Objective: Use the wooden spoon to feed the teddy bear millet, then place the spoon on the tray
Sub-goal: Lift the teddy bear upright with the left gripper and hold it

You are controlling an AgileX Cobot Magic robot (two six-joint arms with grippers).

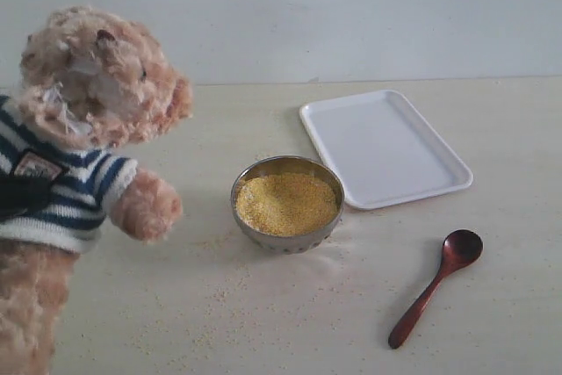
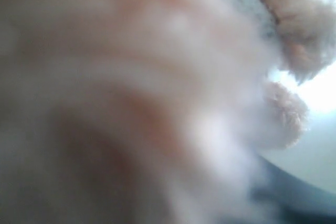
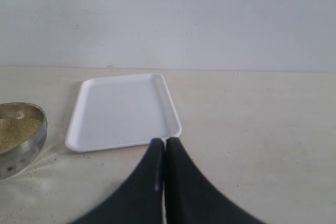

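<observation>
The teddy bear [image 1: 88,85] is held up by my left gripper at the left, facing the metal bowl [image 1: 263,239] heaped with millet [image 1: 287,202]. The wooden spoon [image 1: 436,285] lies on the table at the front right, bowl end toward the tray [image 1: 384,147], which lies flat behind it with nothing on it. A dark part of my left gripper [image 1: 19,192] shows against the bear's striped shirt. The left wrist view holds mostly blurred bear fur [image 2: 294,24], so its jaws are hidden. My right gripper [image 3: 165,141] is shut on nothing, well above the table short of the tray [image 3: 122,111].
Loose millet grains are scattered on the table in front of the bowl [image 3: 21,150] and to its front left. A plain pale wall runs along the back of the table.
</observation>
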